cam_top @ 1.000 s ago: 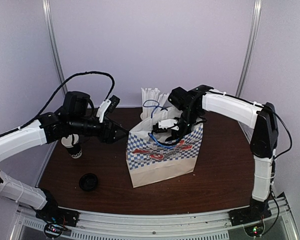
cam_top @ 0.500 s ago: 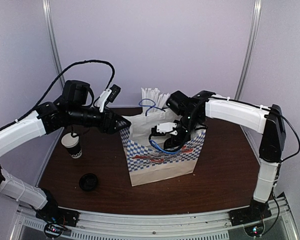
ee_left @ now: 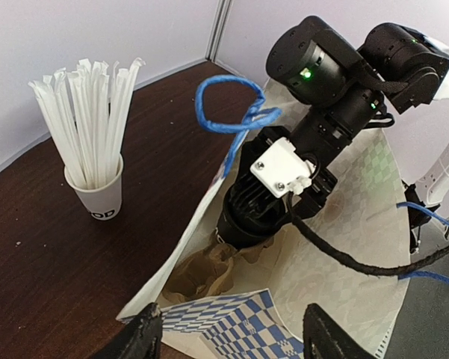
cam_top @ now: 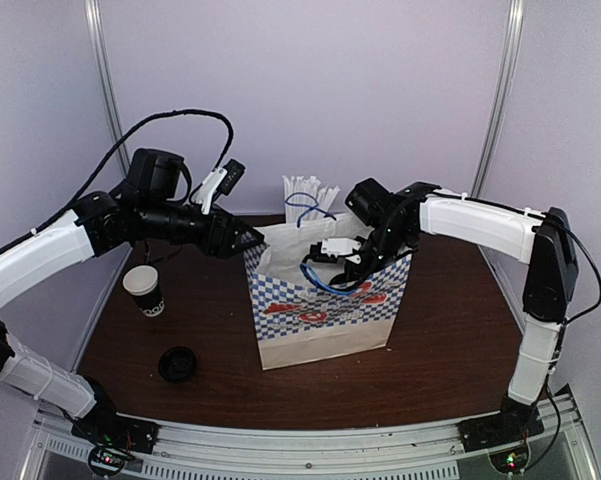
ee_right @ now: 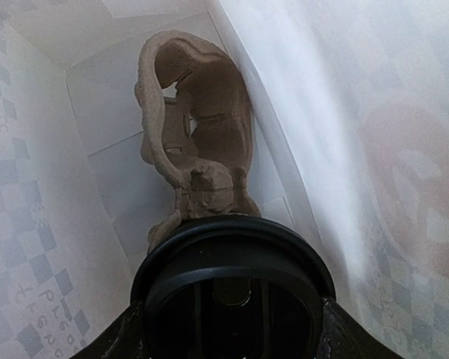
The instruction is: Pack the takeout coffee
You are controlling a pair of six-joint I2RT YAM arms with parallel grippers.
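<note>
Brown tabletop (cam_top: 440, 330) from above, with a blue-and-white checked paper bag (cam_top: 325, 310) upright at its middle, mouth open. Right pincer (cam_top: 336, 266) down inside that mouth from the right, tips hidden by the paper. Left pincer (cam_top: 250, 239) poised at the bag's top left corner, right at the rim. Takeout coffee (ee_right: 231, 288) out of sight from this angle, down in the bag. On the left, well apart from the bag: a lidless black cup (cam_top: 145, 291) with a white rim, upright, and nearer the front edge a loose black lid (cam_top: 178, 363) lying flat. Behind the bag, a white cup of straws (cam_top: 308, 190).

From the left wrist: black fingers (ee_left: 143, 335) spread wide at the bottom edge, a checked flap of the bag's rim between them. Cannot tell whether either touches the paper; grips nothing. Beyond, the right pincer's black body deep in the bag beside a blue handle (ee_left: 201, 105), with a molded brown pulp cup carrier at the bottom.

From the right wrist: looks straight down inside the bag. Black plastic top of the coffee across the lower frame, clasped between the two fingers (ee_right: 123, 336), which stand fairly wide around it. Same pulp carrier just beyond, against the bag's white wall.
</note>
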